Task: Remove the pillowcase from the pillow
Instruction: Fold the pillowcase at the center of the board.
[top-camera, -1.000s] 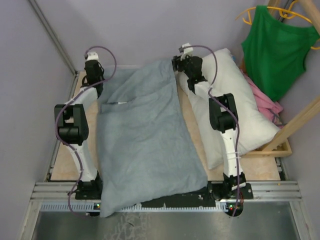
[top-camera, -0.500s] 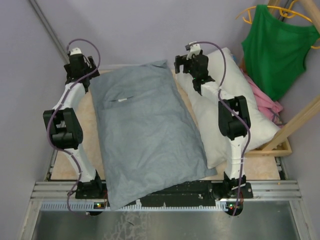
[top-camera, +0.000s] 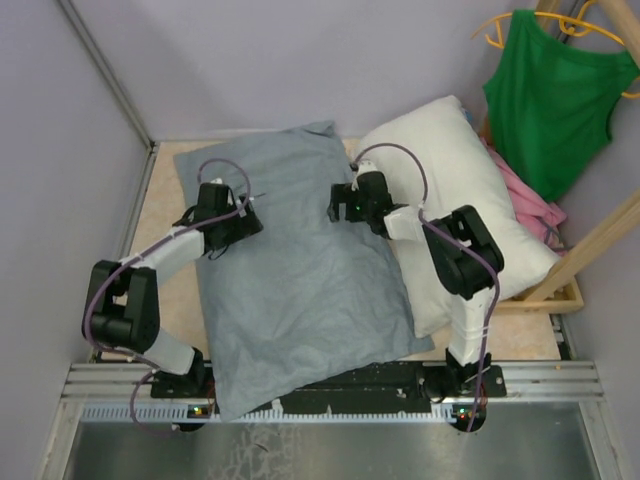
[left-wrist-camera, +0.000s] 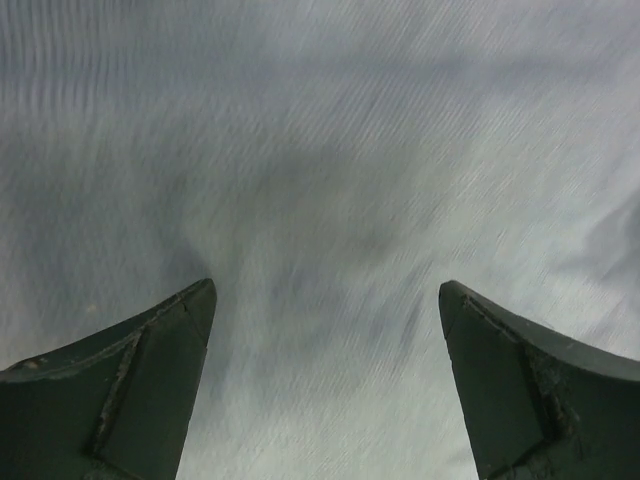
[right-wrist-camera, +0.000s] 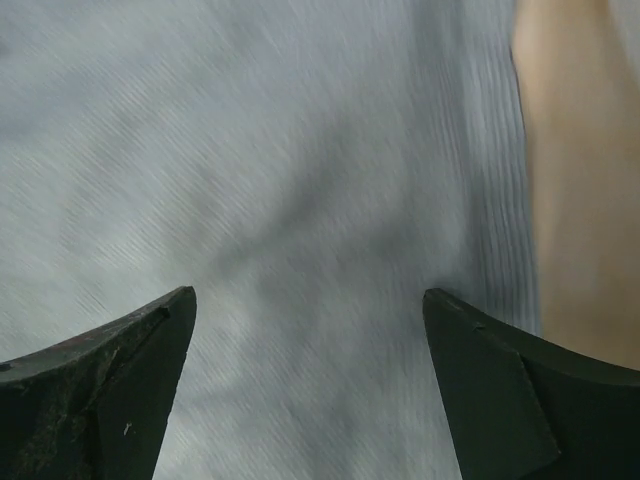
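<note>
The pillowcase, pale grey-blue, lies spread flat across the middle of the table, its near edge hanging over the arm bases. The plump white pillow lies bare beside it on the right, partly under the right arm. My left gripper hovers over the pillowcase's far left part, open, nothing between its fingers. My right gripper is over the far right part, also open and empty. Both wrist views show the left gripper and right gripper with jaws wide apart over the blurred grey pillowcase.
A green tank top hangs on an orange hanger at the back right. A pink garment and a wooden frame sit behind the pillow. Grey walls close in the left and back. Tan tabletop shows beside the cloth's edge.
Both arms have drawn back from the pillowcase's far corners toward its middle. The left gripper has opened and the right has opened wider; the cloth now lies loose and flat.
</note>
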